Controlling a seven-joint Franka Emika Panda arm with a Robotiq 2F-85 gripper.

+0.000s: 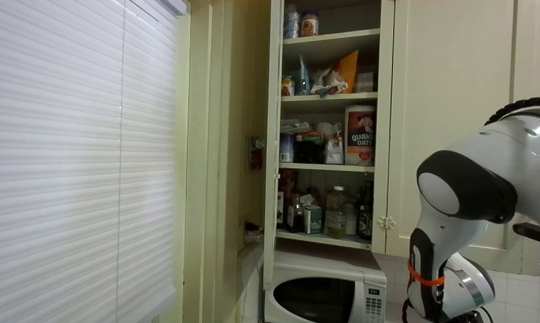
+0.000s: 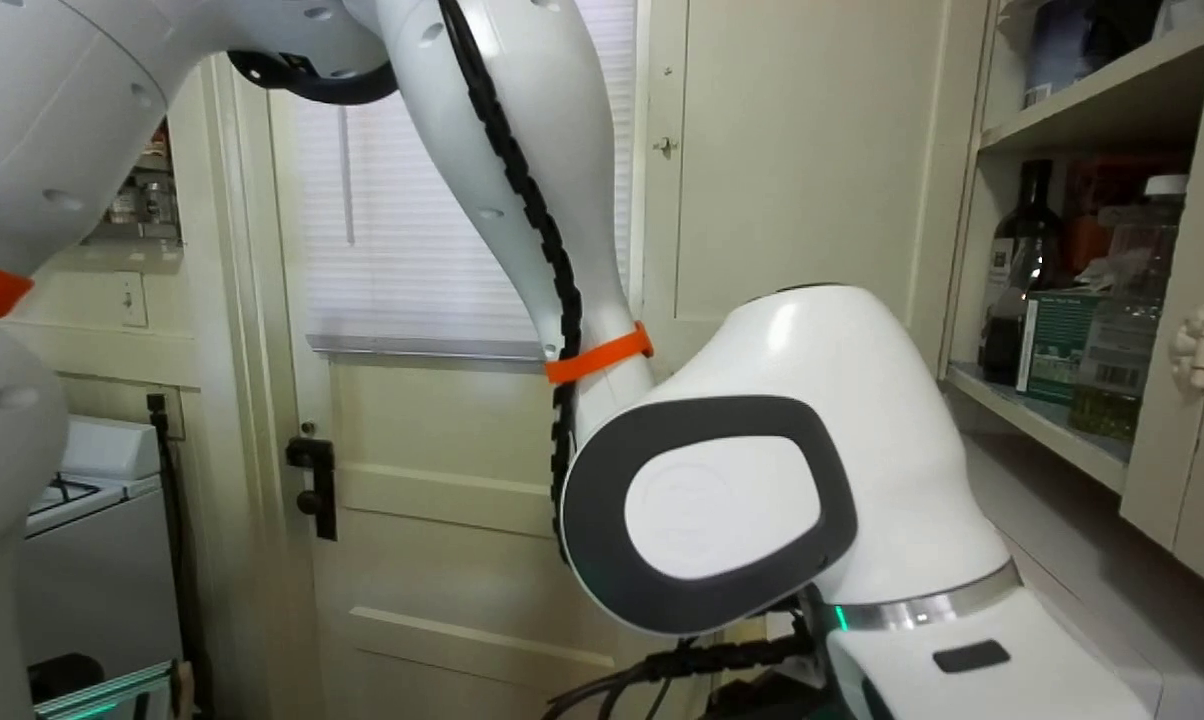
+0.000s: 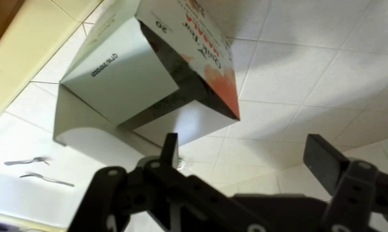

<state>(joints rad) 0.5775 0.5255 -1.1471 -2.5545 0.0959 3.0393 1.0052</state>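
In the wrist view my gripper (image 3: 241, 148) is open, with a wide gap between its fingers and nothing in it. An open cardboard tea box (image 3: 118, 75) with white flaps and orange-red print lies on white tiles (image 3: 277, 77) near the left finger. The left fingertip overlaps the box's flap in the picture; I cannot tell whether they touch. Two blurred forks or similar utensils (image 3: 47, 178) lie at the left on a white surface. In both exterior views the fingers are cut off or hidden; only the arm (image 1: 449, 287) shows well, also in an exterior view (image 2: 812, 400).
An open cabinet (image 1: 328, 168) holds bottles, boxes and a Quaker Oats canister (image 1: 359, 134). A white microwave (image 1: 315, 296) stands below it. A blind (image 1: 72, 157) hangs at one side. A door (image 2: 442, 430) and a stove (image 2: 102, 560) show in an exterior view. A yellow edge (image 3: 36, 42) borders the tiles.
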